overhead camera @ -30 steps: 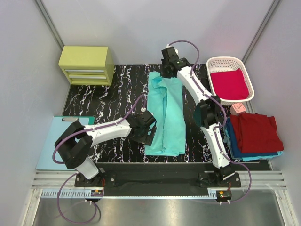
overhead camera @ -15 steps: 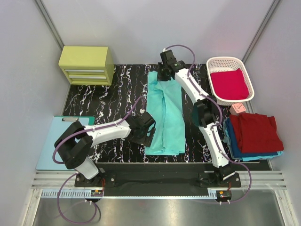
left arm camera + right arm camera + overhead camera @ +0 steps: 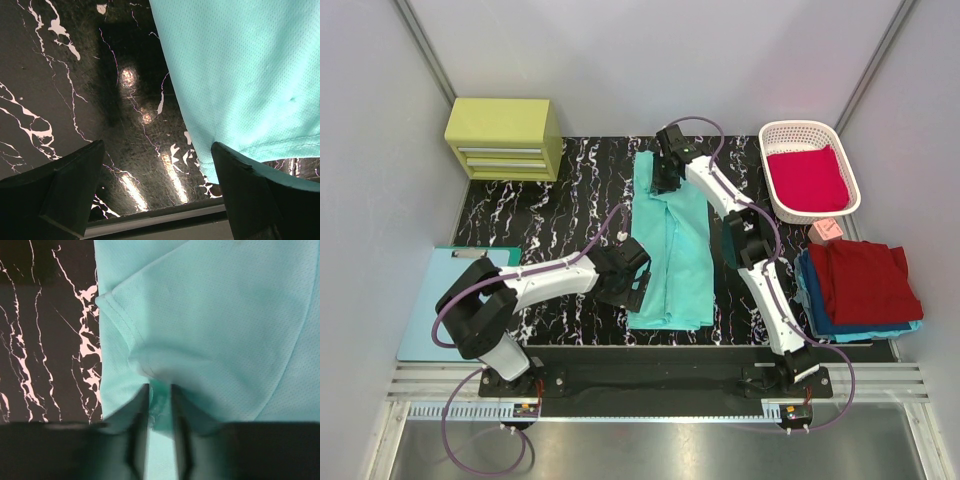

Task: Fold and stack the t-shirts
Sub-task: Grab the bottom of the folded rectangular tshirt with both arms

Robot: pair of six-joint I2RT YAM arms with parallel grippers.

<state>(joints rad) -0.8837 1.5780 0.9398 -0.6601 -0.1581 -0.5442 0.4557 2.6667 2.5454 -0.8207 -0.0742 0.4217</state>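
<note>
A mint-teal t-shirt (image 3: 670, 240) lies folded into a long strip down the middle of the black marbled table. My right gripper (image 3: 665, 180) is low on the shirt's far end. In the right wrist view its jaws (image 3: 160, 390) stand slightly apart, open, with a small ridge of the mint-teal cloth (image 3: 215, 315) between them. My left gripper (image 3: 638, 290) hovers wide open at the shirt's near left edge; one finger overlaps the hem (image 3: 240, 75) and nothing is held. A dark red t-shirt (image 3: 860, 280) tops a blue one (image 3: 810, 300) at the right. A crimson t-shirt (image 3: 807, 178) fills the basket.
A white lattice basket (image 3: 800, 127) stands at the back right, with a small pink object (image 3: 825, 230) just in front of it. A yellow-green drawer unit (image 3: 503, 137) sits at the back left. A pale blue clipboard (image 3: 430, 310) lies left of the table.
The right gripper has moved left and nearer along the shirt's far end, drawing cloth over, and its jaws have parted slightly. The left arm has not moved.
</note>
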